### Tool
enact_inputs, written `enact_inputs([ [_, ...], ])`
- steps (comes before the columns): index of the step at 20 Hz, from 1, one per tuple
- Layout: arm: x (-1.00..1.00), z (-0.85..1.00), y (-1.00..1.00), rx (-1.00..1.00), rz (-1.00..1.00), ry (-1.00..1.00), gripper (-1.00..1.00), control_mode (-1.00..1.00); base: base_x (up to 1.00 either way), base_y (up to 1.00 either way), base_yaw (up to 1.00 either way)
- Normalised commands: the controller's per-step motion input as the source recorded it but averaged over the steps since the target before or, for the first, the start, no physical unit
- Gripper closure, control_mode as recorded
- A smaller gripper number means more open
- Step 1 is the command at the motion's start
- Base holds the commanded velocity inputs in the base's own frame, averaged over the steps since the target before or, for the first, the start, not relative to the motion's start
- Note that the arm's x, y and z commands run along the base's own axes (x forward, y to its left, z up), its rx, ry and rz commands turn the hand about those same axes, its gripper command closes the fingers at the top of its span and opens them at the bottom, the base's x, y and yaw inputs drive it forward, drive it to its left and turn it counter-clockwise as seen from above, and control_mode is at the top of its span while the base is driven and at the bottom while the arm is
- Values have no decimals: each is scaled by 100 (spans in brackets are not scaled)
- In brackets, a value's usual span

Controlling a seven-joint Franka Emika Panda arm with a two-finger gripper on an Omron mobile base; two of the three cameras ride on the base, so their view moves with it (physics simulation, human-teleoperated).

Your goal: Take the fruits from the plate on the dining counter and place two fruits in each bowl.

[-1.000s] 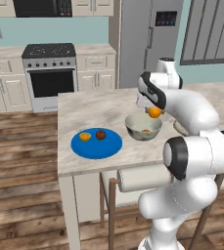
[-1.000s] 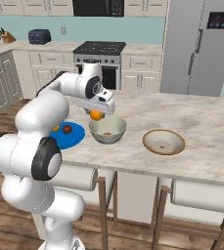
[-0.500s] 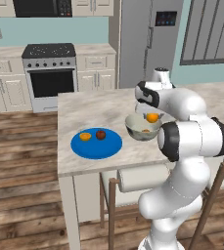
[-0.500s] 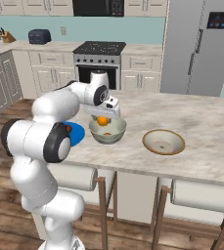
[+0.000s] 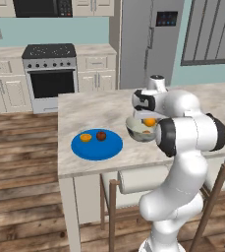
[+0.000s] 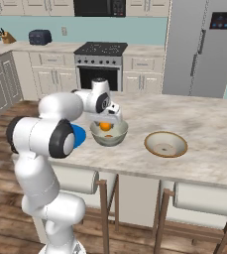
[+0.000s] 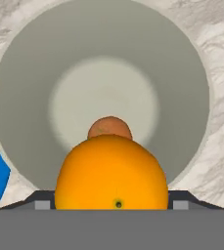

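My gripper [image 5: 150,119] [image 6: 105,124] is shut on a bright orange fruit [image 7: 111,171] and hangs just inside the mouth of the deep grey-green bowl [image 5: 135,132] [image 6: 116,138] [image 7: 35,73]. A reddish-orange fruit [image 7: 109,128] lies on that bowl's pale floor, right below the held one. To the bowl's left, the blue plate [image 5: 97,147] carries another orange fruit [image 5: 86,137] and a dark red-brown fruit [image 5: 101,136]. The shallower bowl with a tan-brown rim [image 6: 165,144] stands to the right on the dining counter [image 6: 209,134]. It holds nothing.
Stools [image 5: 138,179] [image 6: 199,196] are tucked under the counter's near edge. A stove [image 5: 50,74] and a fridge [image 6: 209,44] stand along the far wall. Bare marbled top [image 5: 84,106] lies behind the plate.
The gripper has come down with the orange fruit, from above the grey-green bowl to inside its mouth. The arm has folded closer over the bowl.
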Motion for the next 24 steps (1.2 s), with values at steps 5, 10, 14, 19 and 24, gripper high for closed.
enact_inputs([
  [5, 46, -13, 0, 0, 3, 0, 100, -100, 0, 0, 0],
  [10, 24, -42, -1, 0, 2, 0, 100, -100, 0, 0, 0],
  [14, 30, -46, -1, 0, 1, 0, 100, -100, 0, 0, 0],
  [19, 25, -36, -2, 0, 2, 0, -100, -100, 0, 0, 0],
  [24, 11, -5, -1, 0, 1, 0, -100, -100, 0, 0, 0],
])
